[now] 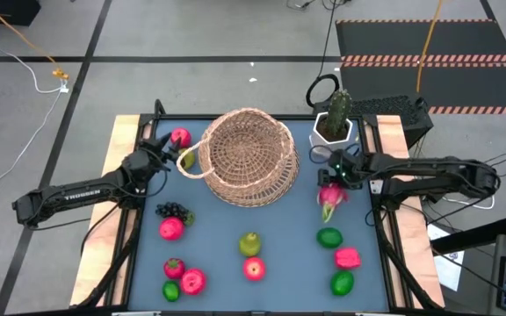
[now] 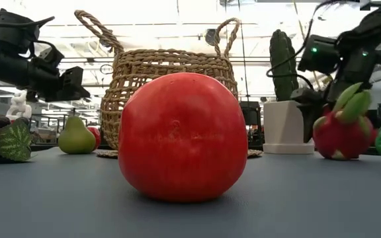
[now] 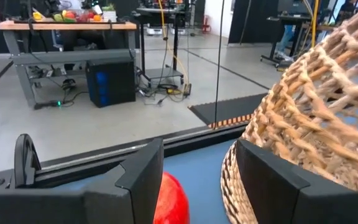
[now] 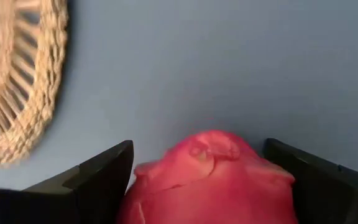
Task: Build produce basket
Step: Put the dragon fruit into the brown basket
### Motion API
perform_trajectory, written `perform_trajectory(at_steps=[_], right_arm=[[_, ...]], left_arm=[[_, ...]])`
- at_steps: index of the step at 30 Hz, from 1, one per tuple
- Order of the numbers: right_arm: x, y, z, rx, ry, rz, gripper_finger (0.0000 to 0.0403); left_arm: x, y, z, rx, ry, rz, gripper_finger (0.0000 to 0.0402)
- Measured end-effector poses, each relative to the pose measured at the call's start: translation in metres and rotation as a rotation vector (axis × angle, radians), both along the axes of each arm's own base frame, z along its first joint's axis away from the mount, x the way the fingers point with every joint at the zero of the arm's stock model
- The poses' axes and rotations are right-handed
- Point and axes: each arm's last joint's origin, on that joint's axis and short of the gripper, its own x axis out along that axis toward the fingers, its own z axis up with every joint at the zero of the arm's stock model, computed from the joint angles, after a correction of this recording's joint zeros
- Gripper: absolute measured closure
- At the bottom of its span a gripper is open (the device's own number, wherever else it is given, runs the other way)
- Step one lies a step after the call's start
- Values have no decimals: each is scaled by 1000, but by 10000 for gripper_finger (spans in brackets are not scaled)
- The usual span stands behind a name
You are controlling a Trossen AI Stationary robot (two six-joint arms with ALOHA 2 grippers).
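Basket: the large round tan woven wicker basket (image 1: 249, 158) sits at the far middle of the blue table (image 1: 279, 237); from above it shows a spiral weave, and no fruit can be seen in it.
Right gripper: the right gripper (image 4: 197, 180) hangs just right of the basket, its dark fingers spread wide on either side of the pink dragon fruit with green leaf tips (image 1: 329, 195); the jaws stand apart from the fruit's sides, so it is bracketed, not yet gripped.
Left gripper: the left gripper (image 3: 191, 180) waits at the basket's left rim, fingers partly apart with nothing between them; a red apple (image 1: 181, 137) and a yellow-green pear (image 1: 187, 158) lie just beside it.
Produce left of basket: a dark grape bunch (image 1: 172, 210) and a red fruit (image 1: 171, 229) lie nearer the table's front edge.
Produce in front of basket: a second pear (image 1: 250, 244), a small red apple (image 1: 254, 269), more red fruit and a lime (image 1: 172, 290).
Produce right of basket: two green limes (image 1: 329, 237) and a pink fruit (image 1: 347, 257).
Other: a green cactus in a white pot (image 1: 334, 123) stands beyond the basket's right side.
Progress: by my reading barely begun; every visible fruit is on the table, and the dragon fruit looks to be the first pick.
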Motion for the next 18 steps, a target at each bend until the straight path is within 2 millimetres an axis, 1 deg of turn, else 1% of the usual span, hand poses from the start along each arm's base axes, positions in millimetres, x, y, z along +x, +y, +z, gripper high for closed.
perform_trajectory(at_steps=[2,5,7,9,12,14,16,18], right_arm=[[-3,2,-6,12,2,18,45],[-7,4,-10,-10,56,6,47],[-7,3,-9,-53,60,12,56],[-5,2,-8,-83,47,36,74],[0,0,-1,-127,30,79,113],[4,-3,8,-179,25,81,140],[7,-6,19,-249,30,86,162],[14,-9,34,-319,11,110,173]], left_arm=[[0,0,-2,-13,10,1,197],[0,0,-1,-7,-2,1,197],[0,0,0,-3,-10,1,197],[0,0,2,6,-29,1,197],[0,0,3,11,-40,0,197],[1,0,4,7,-51,-6,197],[1,0,3,-2,-62,-10,197],[1,0,4,-3,-69,-14,197]])
